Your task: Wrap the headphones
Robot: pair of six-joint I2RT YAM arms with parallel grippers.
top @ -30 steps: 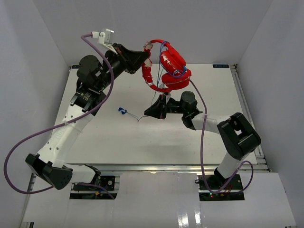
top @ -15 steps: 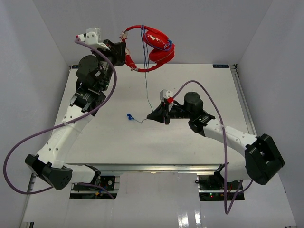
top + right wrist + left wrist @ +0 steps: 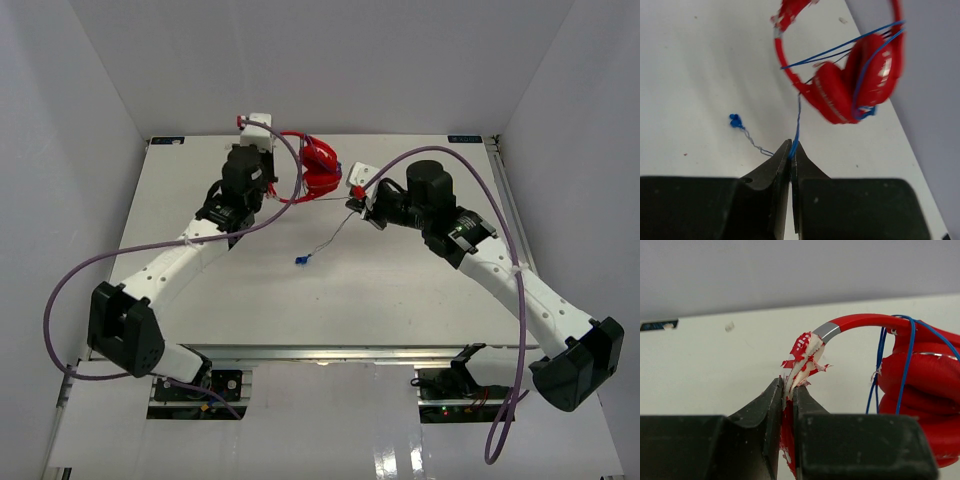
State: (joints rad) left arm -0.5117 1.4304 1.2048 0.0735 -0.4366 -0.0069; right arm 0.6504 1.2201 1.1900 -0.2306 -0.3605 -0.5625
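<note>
The red headphones (image 3: 320, 172) hang low over the back middle of the table, with the blue cord looped several times round the earcups (image 3: 920, 385). My left gripper (image 3: 274, 178) is shut on the frayed middle of the headband (image 3: 805, 352); its fingertips (image 3: 788, 387) pinch that part. My right gripper (image 3: 354, 207) is just right of the earcups and is shut on the thin blue cord (image 3: 798, 120), pinched at its tips (image 3: 791, 150). The cord's free end trails to the blue plug (image 3: 300, 262), which lies on the table and also shows in the right wrist view (image 3: 735, 120).
White table (image 3: 200, 300) inside white walls. Thick purple robot cables (image 3: 90, 275) arc off both arms; the right one (image 3: 505, 230) loops over the right arm. The table's back edge (image 3: 440, 137) lies just behind the headphones.
My left arm has swung the headphones from high above the back wall down to the table's back middle. My right gripper moved back and right with the cord. The plug slid rightward.
</note>
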